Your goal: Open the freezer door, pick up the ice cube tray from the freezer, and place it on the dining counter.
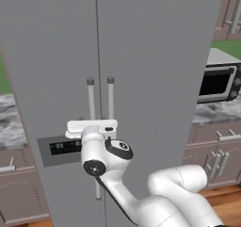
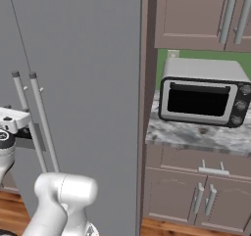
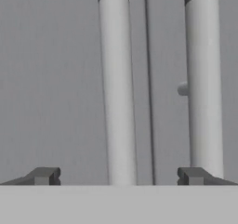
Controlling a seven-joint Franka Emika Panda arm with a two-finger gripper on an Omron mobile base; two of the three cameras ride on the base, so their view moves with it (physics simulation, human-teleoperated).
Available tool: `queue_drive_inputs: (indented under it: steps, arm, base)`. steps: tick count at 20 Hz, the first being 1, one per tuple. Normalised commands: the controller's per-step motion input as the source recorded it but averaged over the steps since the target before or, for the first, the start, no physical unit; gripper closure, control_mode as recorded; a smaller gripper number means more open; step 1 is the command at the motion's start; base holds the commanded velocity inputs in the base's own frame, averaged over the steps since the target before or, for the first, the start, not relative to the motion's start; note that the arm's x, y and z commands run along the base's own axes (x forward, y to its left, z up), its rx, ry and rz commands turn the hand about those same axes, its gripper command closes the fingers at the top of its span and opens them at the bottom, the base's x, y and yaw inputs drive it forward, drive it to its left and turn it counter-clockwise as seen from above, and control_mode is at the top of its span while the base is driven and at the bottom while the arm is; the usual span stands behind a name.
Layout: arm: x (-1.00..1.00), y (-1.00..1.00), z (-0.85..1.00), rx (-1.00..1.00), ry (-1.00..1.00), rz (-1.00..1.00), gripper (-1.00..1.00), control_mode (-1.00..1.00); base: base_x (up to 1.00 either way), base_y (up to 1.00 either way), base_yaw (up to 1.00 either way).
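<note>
The freezer door point(image 1: 52, 56) is the narrow grey door on the left, shut, with a dark display panel point(image 1: 60, 148) low on it. Its vertical bar handle point(image 1: 91, 99) point(image 3: 116, 88) stands just left of the seam. My gripper point(image 3: 118, 176) point(image 1: 92, 126) is open and faces the doors, with that bar between its fingertips point(image 3: 44, 175) and nothing gripped. The handle of the other door point(image 3: 202, 79) lines up with the right fingertip. The freezer's inside and the ice cube tray are hidden behind the shut door. The dining counter is out of view.
The wider plain fridge door point(image 2: 93, 83) fills the middle. To its right a toaster oven point(image 2: 203, 100) sits on a marbled counter point(image 2: 196, 134) over handled cabinets point(image 2: 206, 196), with upper cabinets point(image 2: 196, 14) above. Another marbled counter point(image 1: 9, 122) lies left of the fridge.
</note>
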Motion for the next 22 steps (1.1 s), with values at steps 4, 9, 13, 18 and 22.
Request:
queue_drive_inputs:
  steps: [4,9,13,18,22]
  arm:
    - [0.18,0.00,-0.07,0.00,0.00,0.00,-1.00,-1.00]
    - [0.27,0.00,-0.08,0.00,0.00,0.00,-1.00,-1.00]
    - [0.26,0.00,-0.11,0.00,0.00,0.00,-1.00,-1.00]
    - [0.24,0.00,-0.10,0.00,0.00,0.00,-1.00,-1.00]
    - [0.19,0.05,-0.12,0.00,0.00,0.00,-1.00,-1.00]
  base:
    - [0.00,0.00,0.00]
    - [0.00,0.00,0.00]
    - [0.00,0.00,0.00]
    - [0.00,0.00,0.00]
    - [0.00,0.00,0.00]
